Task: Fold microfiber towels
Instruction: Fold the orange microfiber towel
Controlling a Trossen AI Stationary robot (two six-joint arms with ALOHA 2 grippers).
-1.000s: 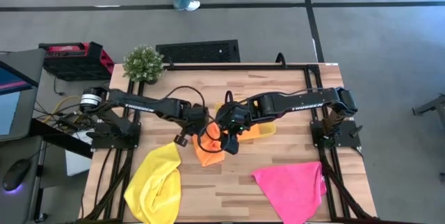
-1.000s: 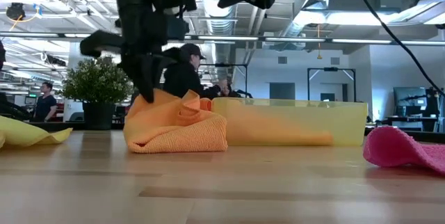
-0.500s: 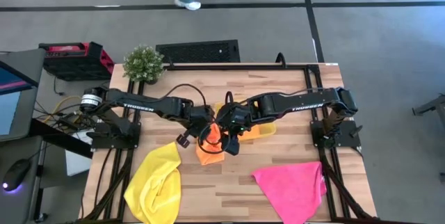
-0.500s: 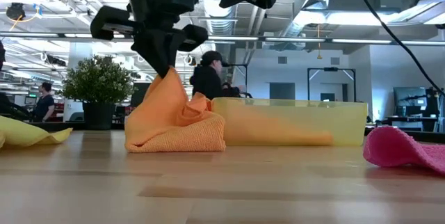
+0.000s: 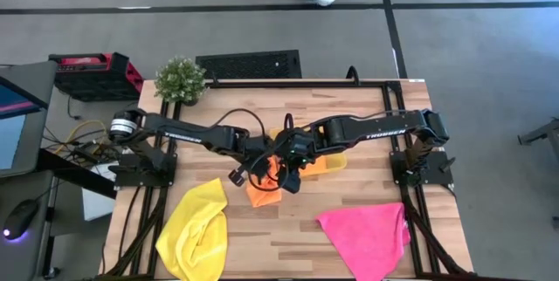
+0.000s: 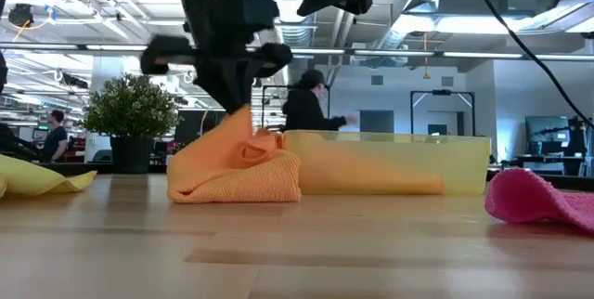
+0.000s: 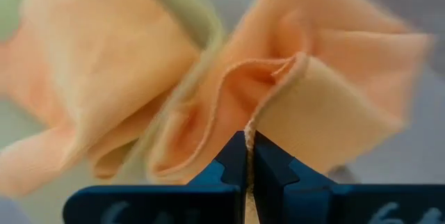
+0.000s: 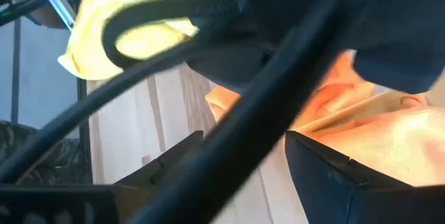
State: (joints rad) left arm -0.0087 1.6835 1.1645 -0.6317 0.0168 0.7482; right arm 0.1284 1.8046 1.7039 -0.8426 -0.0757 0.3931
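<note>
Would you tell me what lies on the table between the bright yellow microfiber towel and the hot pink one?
In the high view, the crumpled orange microfiber towel lies between them, pinched by the left hand.

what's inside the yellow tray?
Through the translucent tray wall, an orange towel lies low inside; the high view shows its end. The arms cover the rest of the interior from above.
</note>
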